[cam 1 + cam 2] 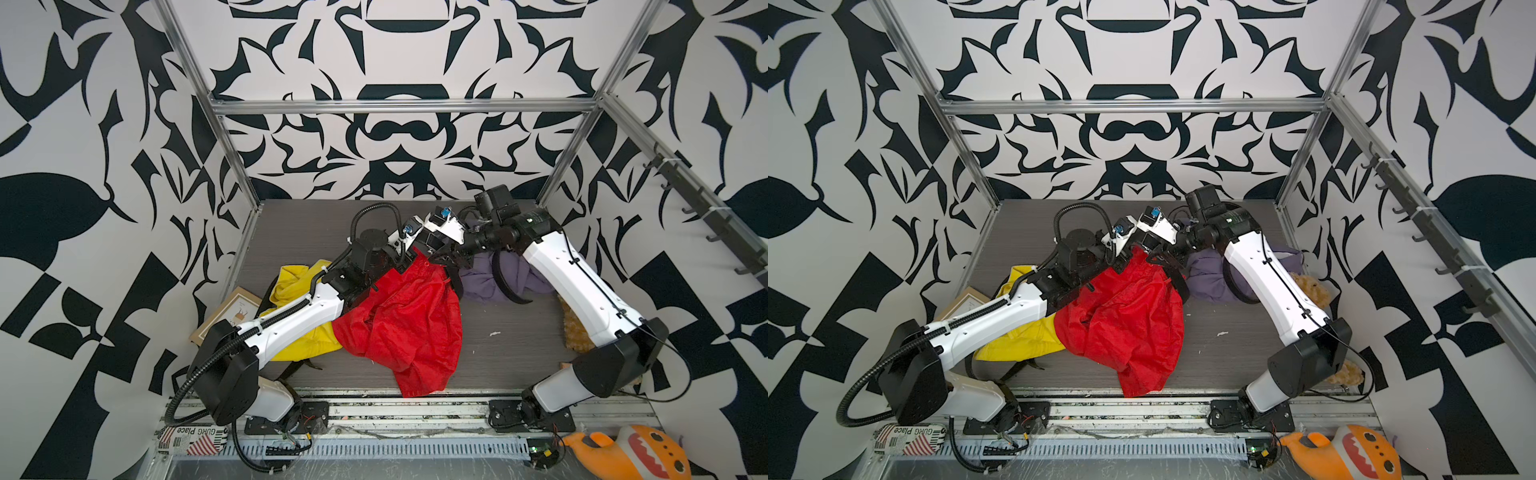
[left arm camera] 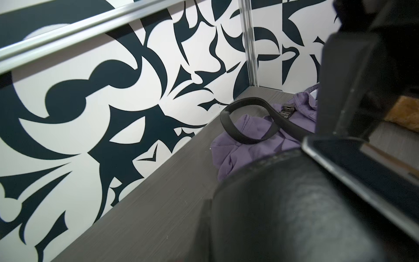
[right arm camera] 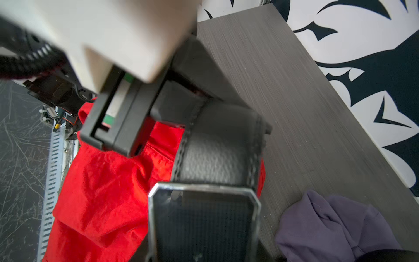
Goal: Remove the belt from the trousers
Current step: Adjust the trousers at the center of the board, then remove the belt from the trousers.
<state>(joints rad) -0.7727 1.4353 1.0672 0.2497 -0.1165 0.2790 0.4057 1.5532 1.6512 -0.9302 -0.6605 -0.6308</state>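
The red trousers point(image 1: 407, 324) point(image 1: 1125, 324) lie mid-table with their waistband lifted at the far end. A black belt point(image 3: 217, 154) with a chrome-rimmed black buckle point(image 3: 204, 226) runs along that waistband, and a length of it hangs down the right side point(image 1: 456, 284). My left gripper point(image 1: 417, 252) point(image 1: 1133, 250) is shut on the belt strap point(image 2: 294, 215) at the waistband; its black fingers point(image 3: 179, 95) show a little red cloth beside them. My right gripper point(image 1: 446, 255) point(image 1: 1160, 257) meets it from the right and holds the buckle point(image 2: 362, 163); its jaws are hidden behind the buckle.
Purple trousers point(image 1: 486, 278) point(image 2: 249, 127) with another black belt point(image 2: 227, 122) lie just right of the grippers. A yellow garment point(image 1: 299, 286) lies under my left arm, next to a picture frame point(image 1: 226, 311). A tan fluffy item point(image 1: 575, 328) sits by my right arm. The back wall is close.
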